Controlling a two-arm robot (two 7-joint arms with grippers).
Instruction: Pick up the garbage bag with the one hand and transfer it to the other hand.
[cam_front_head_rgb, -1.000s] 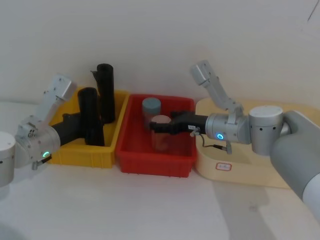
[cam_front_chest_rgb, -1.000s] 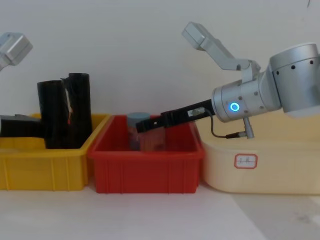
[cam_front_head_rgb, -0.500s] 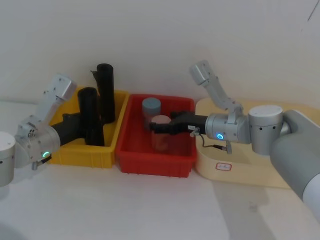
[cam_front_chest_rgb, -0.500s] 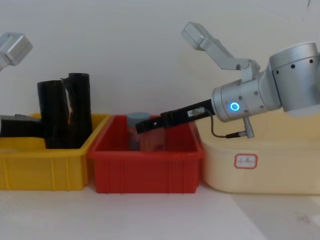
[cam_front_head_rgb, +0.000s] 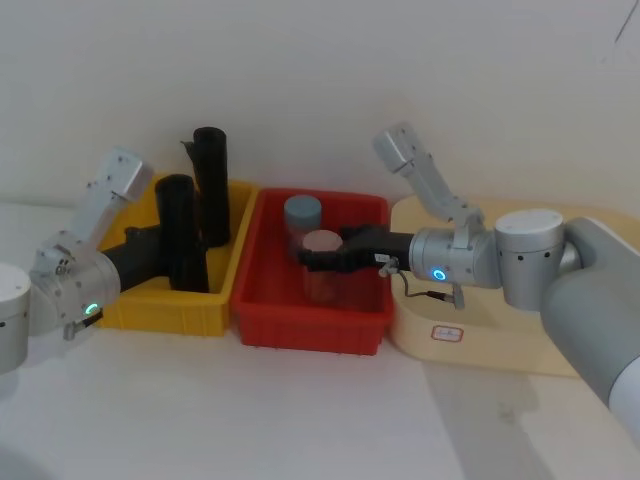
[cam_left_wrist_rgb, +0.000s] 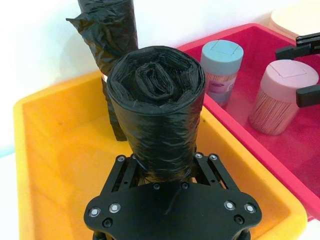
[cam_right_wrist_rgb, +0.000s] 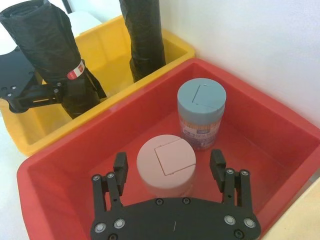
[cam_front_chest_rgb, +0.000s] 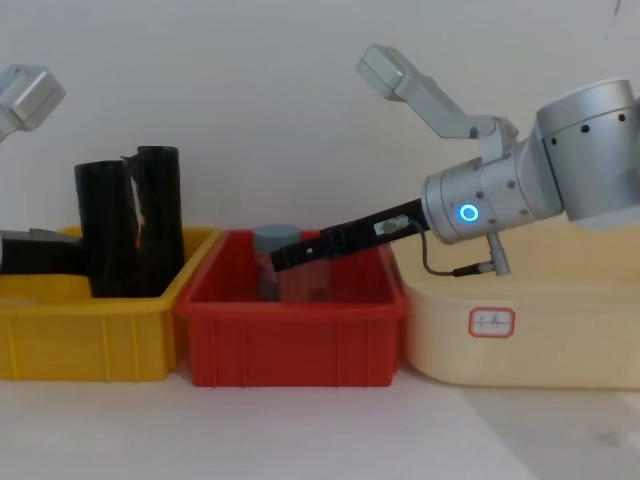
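The garbage bag stands upright in the yellow bin, the left gripper clamped round its lower half. The right gripper hovers, fingers apart, over the neighbouring red bin.

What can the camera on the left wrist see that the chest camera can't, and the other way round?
Left wrist: the coiled top end of the garbage bag, the left gripper clamped on its sides, and the flat tops of the pink-lidded jar and blue-lidded jar. Chest: the blue-ringed wrist behind the right gripper, which reaches into the red bin, and a labelled cream tub. Both: the bag standing beside a thinner roll in the yellow bin.
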